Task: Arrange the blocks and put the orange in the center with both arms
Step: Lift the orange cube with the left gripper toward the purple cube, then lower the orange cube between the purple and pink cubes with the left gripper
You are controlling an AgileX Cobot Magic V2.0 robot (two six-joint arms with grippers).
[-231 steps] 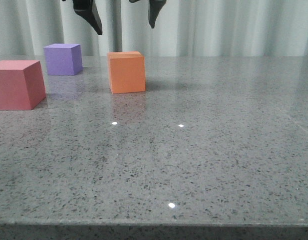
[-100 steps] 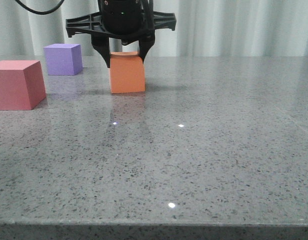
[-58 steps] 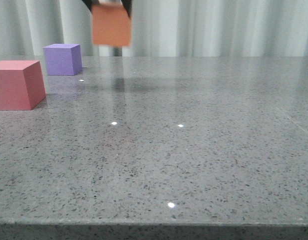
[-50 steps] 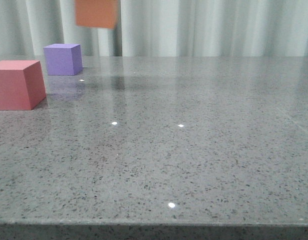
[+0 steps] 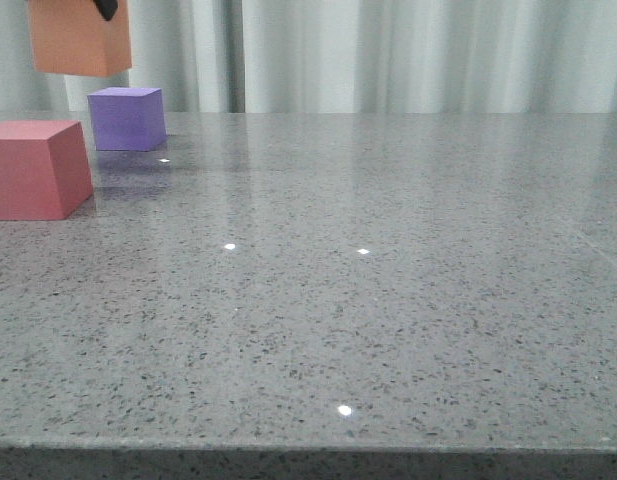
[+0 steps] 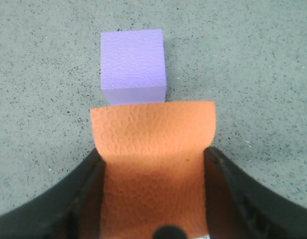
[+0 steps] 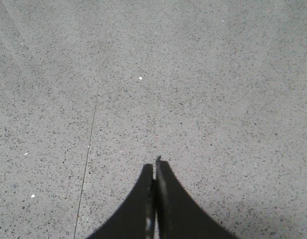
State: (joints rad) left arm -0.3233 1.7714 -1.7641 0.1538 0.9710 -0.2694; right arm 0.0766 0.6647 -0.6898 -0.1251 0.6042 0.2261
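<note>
A: Front view: orange cube [image 5: 79,38] is off the table [image 5: 388,300] now, up at the top left. It sat right of the purple cube [image 5: 127,118] a second ago, fingers around it. Lifted and carried left since. Red-pink cube [image 5: 36,168] hasn't moved.

B: Grip state?

A: Left wrist view: left gripper [image 6: 155,191] clamped on the orange cube [image 6: 153,164], one finger [image 6: 73,199] against each side face. Purple cube [image 6: 134,64] lies on the table just past the fingertips, below the held cube, not touching it.

B: Right arm?

A: Right wrist view: right gripper [image 7: 154,199] fingers pressed together, holding nothing, only bare table [image 7: 193,74] under them.

B: Meaning?

A: Pick is done, transfer underway. I'd guess the drop goes between purple and red-pink, so the gap there matters.
</note>
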